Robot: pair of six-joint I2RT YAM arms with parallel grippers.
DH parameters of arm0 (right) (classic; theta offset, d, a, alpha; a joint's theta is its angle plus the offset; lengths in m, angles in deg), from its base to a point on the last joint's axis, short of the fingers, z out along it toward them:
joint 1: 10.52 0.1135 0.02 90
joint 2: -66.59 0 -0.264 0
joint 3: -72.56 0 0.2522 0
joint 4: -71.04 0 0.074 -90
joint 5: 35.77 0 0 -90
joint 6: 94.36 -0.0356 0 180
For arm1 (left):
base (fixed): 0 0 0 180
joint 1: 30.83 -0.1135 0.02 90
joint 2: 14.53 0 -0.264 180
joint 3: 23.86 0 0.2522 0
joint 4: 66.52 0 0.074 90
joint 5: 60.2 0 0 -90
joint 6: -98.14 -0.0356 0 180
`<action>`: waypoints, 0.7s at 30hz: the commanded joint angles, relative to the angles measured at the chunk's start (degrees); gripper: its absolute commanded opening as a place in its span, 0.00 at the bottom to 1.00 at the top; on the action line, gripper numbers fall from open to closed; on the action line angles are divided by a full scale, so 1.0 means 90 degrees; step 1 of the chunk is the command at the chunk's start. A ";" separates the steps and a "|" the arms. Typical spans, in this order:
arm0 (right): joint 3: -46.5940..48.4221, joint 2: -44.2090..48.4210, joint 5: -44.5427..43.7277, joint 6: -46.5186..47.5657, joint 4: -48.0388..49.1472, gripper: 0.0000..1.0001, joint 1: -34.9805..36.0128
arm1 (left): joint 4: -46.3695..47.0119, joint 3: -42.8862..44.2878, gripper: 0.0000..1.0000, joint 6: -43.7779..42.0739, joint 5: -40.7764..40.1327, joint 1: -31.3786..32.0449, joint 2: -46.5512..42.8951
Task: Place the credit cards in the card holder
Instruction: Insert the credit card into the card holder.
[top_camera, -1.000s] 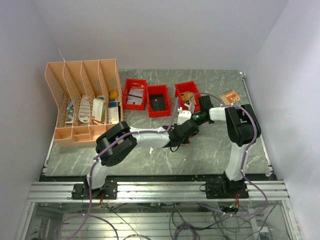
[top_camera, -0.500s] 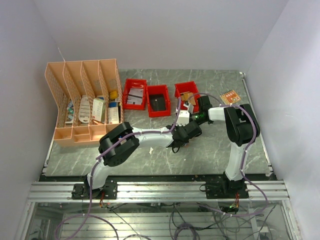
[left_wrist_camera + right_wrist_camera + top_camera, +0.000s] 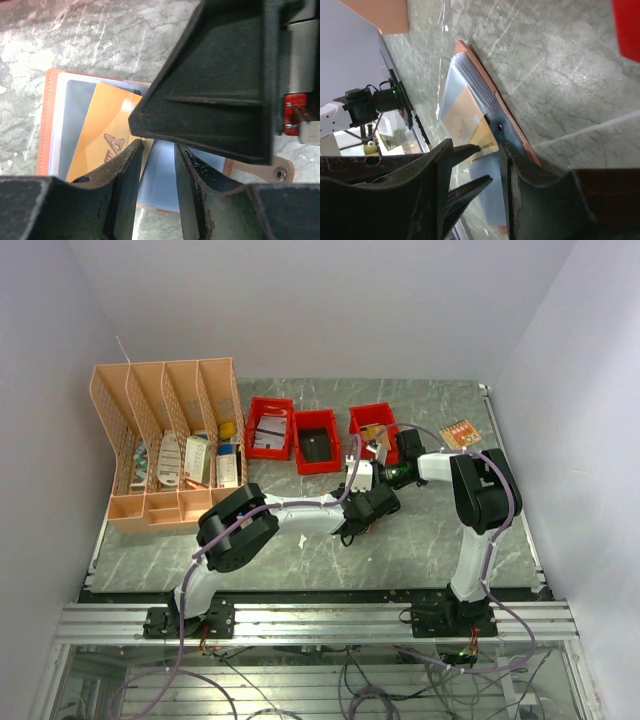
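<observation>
At the middle of the table [image 3: 430, 530], the card holder [image 3: 48, 125] lies open with a gold card [image 3: 100, 130] and a light blue sleeve page on its inner face, while the left gripper [image 3: 159, 147] and the right gripper [image 3: 476, 145] hover over it, jaws partly parted, gripping nothing

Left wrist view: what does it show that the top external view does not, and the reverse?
Only the left wrist view: the open card holder with a gold card in its sleeve, a light blue sleeve page beside it, and the snap tab. Only the top external view: the peach organizer and three red bins. Both: the marble table and the left gripper.
</observation>
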 commanded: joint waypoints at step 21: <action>0.0179 0.1070 -0.0916 0.2221 -0.1474 0.05 -0.0026 | 0.1939 -0.2784 0.54 -0.1176 0.2038 -0.1070 -0.2699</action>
